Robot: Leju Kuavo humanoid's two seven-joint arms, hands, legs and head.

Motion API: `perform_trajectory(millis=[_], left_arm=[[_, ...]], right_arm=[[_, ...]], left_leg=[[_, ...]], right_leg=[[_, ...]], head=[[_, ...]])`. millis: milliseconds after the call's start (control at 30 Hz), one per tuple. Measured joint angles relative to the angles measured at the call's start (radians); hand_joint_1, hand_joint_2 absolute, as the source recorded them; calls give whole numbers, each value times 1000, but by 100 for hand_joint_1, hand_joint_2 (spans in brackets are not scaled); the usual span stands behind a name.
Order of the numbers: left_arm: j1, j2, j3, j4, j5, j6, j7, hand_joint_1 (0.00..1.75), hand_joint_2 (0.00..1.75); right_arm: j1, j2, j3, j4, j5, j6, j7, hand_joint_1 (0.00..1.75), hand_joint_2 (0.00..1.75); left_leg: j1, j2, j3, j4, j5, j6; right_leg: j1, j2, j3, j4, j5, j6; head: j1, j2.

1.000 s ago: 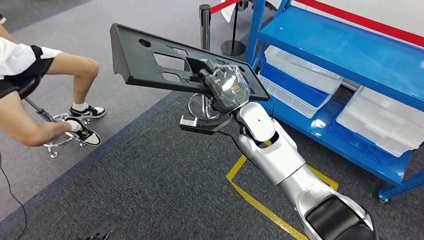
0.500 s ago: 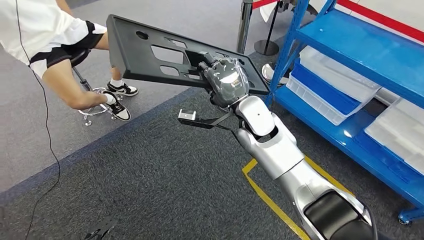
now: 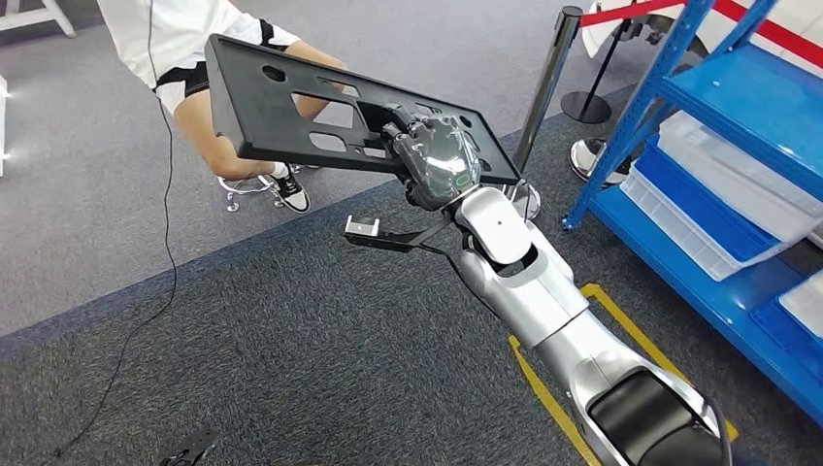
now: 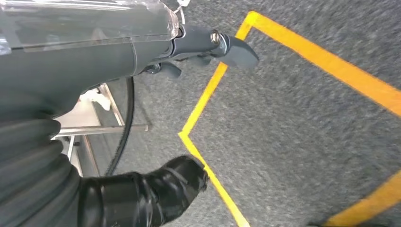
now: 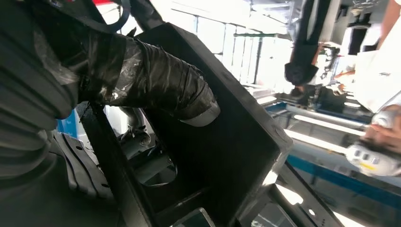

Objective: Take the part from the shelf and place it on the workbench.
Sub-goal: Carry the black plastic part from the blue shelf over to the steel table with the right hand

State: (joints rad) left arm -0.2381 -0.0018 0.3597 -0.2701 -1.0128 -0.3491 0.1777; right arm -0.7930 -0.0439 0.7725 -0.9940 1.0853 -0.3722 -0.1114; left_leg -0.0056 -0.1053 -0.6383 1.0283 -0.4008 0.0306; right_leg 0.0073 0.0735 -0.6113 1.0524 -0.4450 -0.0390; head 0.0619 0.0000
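The part (image 3: 281, 107) is a long flat black plastic panel with several cut-outs, held up level over the carpet in the head view. My right hand (image 3: 437, 160), wrapped in clear film, grips its near edge through a cut-out. Up close in the right wrist view, the taped thumb (image 5: 161, 85) lies across the part's black wall (image 5: 227, 137). In its own wrist view my left hand (image 4: 189, 47) hangs over the grey carpet with nothing in it, thumb out.
A blue shelf (image 3: 757, 97) with clear bins (image 3: 718, 165) stands at the right. A stanchion post (image 3: 543, 83) rises just beyond the part. A person (image 3: 194, 49) sits on a stool behind the part. Yellow tape (image 3: 543, 388) marks the carpet.
The camera has turned left: shelf, post and person have all slid rightward in the picture. The part stays in my right hand's grip at the same height.
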Motion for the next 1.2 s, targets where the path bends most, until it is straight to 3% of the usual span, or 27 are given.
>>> perform_trajectory(millis=[67, 133, 200, 233, 267, 300, 367, 433, 500, 567, 600, 667, 733, 767, 800, 833, 867, 900, 967, 1033, 1100, 1133, 1200], left_arm=[[4, 1, -1, 0, 0, 1, 1, 0, 175], [4, 2, -2, 0, 0, 4, 1, 0, 175], [1, 2, -3, 0, 0, 11, 2, 0, 175], [0, 2, -3, 0, 0, 14, 3, 0, 175], [1, 2, -3, 0, 1, 15, 4, 0, 175], [2, 2, -3, 0, 3, 16, 4, 0, 175], [3, 2, -4, 0, 6, 17, 5, 0, 175], [1, 2, -6, 0, 12, 17, 5, 0, 175], [0, 2, -11, 0, 17, 15, 4, 0, 175], [2, 5, -19, 0, 22, 13, 4, 0, 175], [4, 6, -23, 0, 25, 13, 4, 0, 175], [3, 8, -28, 0, 29, 13, 4, 0, 175], [0, 8, -32, 0, 29, 15, 4, 0, 175], [0, 8, -35, 0, 30, 16, 4, 0, 175], [1, 8, -39, 0, 31, 17, 4, 0, 175], [3, 9, -43, 0, 32, 17, 4, 0, 175], [4, 9, -47, 0, 33, 17, 4, 0, 175], [4, 9, -50, 0, 35, 18, 3, 0, 175], [3, 8, -54, 0, 38, 19, 3, 0, 175], [3, 8, -56, 0, 39, 20, 2, 0, 175], [7, 10, -58, 0, 39, 21, 2, 0, 175], [9, 11, -60, 0, 39, 22, 2, 0, 175], [7, 13, -63, 0, 41, 23, 0, 0, 175]], right_arm=[[-2, 1, 0, 0, 0, 0, 0, 175, 175], [-5, 4, 0, -1, 0, 0, 0, 175, 175], [-7, 5, 0, -1, 0, 1, 0, 175, 175], [-7, 5, 0, 0, 0, 2, 0, 175, 175], [-7, 5, 0, 1, 1, 3, 1, 175, 175], [-6, 5, 0, 2, 1, 5, 1, 175, 175], [-7, 5, 0, 2, 1, 8, 1, 175, 175], [-10, 5, -1, 2, 1, 12, 1, 175, 175], [-13, 5, -1, 2, 1, 14, 1, 175, 175], [-14, 5, -1, 2, 0, 15, 1, 175, 175], [-14, 5, -1, 2, 0, 15, 1, 175, 175], [-15, 5, -1, 2, 1, 15, 1, 175, 175], [-14, 4, -1, 4, 2, 15, 1, 175, 175], [-13, 3, -1, 4, 3, 15, 1, 175, 175], [-12, 2, -1, 6, 4, 15, 2, 175, 175], [-12, 2, -1, 7, 5, 15, 3, 175, 175], [-12, 1, -1, 7, 6, 16, 5, 175, 175], [-14, 1, -1, 8, 7, 16, 7, 175, 175], [-20, 1, -1, 8, 8, 16, 11, 175, 175], [-25, 2, -2, 8, 10, 16, 14, 175, 175], [-29, 3, -2, 7, 13, 16, 15, 175, 175], [-32, 4, -2, 7, 14, 16, 16, 175, 175], [-39, 4, -2, 7, 16, 16, 16, 175, 175]], left_leg=[[2, -7, -5, -2, 4, -9], [1, 35, -25, 35, -22, -18], [10, 84, -79, 145, -79, -33], [17, 92, -109, 206, -102, -42], [24, 97, -130, 246, -112, -50], [31, 100, -134, 254, -104, -57], [42, 116, -82, 160, -48, -71], [39, 147, -22, 46, -12, -74], [31, 152, -9, 13, -11, -57], [29, 129, -15, 12, -5, -37], [28, 120, -15, 10, -4, -31], [27, 102, -15, 7, 0, -18], [23, 84, -16, 7, 2, -8], [19, 73, -16, 7, 2, -4], [15, 60, -16, 7, 2, -1], [11, 47, -16, 7, 3, 0], [8, 34, -15, 8, 3, 1], [7, 21, -15, 9, 4, 1], [7, 1, -19, 10, 6, -2], [14, -19, -26, 9, 12, -11], [17, -33, -30, 5, 16, -21], [15, -19, -35, 11, 11, -25], [12, 41, -66, 77, -29, -32]], right_leg=[[-3, -22, 7, -19, 7, 1], [-10, -47, 18, -39, 16, 0], [-12, -72, 22, -47, 19, 0], [-13, -85, 22, -46, 18, 1], [-14, -97, 21, -45, 17, 3], [-16, -109, 20, -43, 15, 6], [-22, -133, 20, -32, 7, 17], [-24, -154, 17, -18, -5, 33], [-20, -171, 15, -12, -10, 47], [-23, -184, 16, -13, -12, 59], [-26, -173, 14, -6, -20, 64], [-31, -127, -11, 54, -63, 68], [-27, -87, -71, 183, -126, 62], [-24, -80, -101, 243, -145, 59], [-22, -76, -120, 275, -146, 54], [-19, -73, -121, 267, -127, 48], [-15, -69, -105, 226, -96, 40], [-11, -53, -76, 158, -57, 30], [-8, -5, -27, 45, -10, 14], [-5, 14, -11, 7, -3, 9], [-5, -10, -4, -9, 4, 9], [-8, -23, 3, -19, 8, 8], [-13, -50, 14, -37, 15, 7]], head=[[1, 0], [0, 0], [-2, 0], [-2, 0], [-2, 0], [-3, 0], [-3, 0], [-3, 0], [-2, 0], [-2, 0], [-2, 0], [-1, 0], [-1, 0], [-1, 0], [-1, 0], [-2, 0], [-2, 0], [-1, 0], [-2, 0], [-2, 0], [-1, 0], [-1, 0], [-3, 0]])
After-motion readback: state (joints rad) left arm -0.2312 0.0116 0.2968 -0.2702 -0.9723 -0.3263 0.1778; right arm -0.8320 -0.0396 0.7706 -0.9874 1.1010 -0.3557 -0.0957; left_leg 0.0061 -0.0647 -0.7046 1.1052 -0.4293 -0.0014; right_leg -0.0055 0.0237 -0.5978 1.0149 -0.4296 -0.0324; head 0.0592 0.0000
